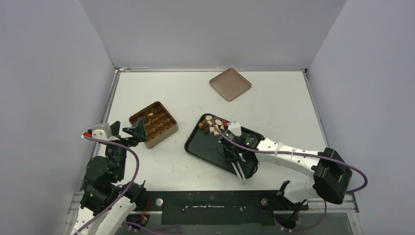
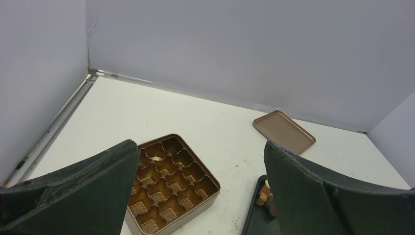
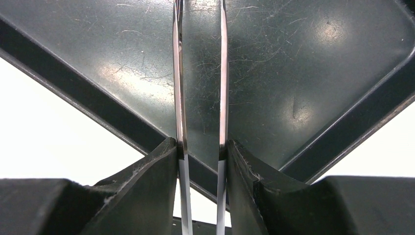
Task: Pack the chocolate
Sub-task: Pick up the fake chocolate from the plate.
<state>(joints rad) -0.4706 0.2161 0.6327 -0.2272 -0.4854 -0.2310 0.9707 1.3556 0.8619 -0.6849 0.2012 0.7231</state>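
Observation:
The chocolate [image 1: 210,126], several brown and cream pieces, is heaped in the far corner of a black tray [image 1: 205,154]; a few pieces [image 2: 264,196] show in the left wrist view. The gold-brown tin [image 1: 153,124] stands left of the tray, its cells mostly bare [image 2: 171,181], with one pale piece [image 2: 155,158] in a far cell. My right gripper [image 1: 230,149] hangs over the tray's near-right part, shut on metal tongs [image 1: 240,172]. The tong blades [image 3: 223,73] stand apart with nothing between them, and their tips are out of frame. My left gripper [image 1: 128,131] is open beside the tin's near-left side.
The flat brown lid [image 1: 230,83] lies at the back of the table, also seen in the left wrist view [image 2: 284,131]. Grey walls close in the table on three sides. The tray's scratched floor [image 3: 293,73] fills the right wrist view.

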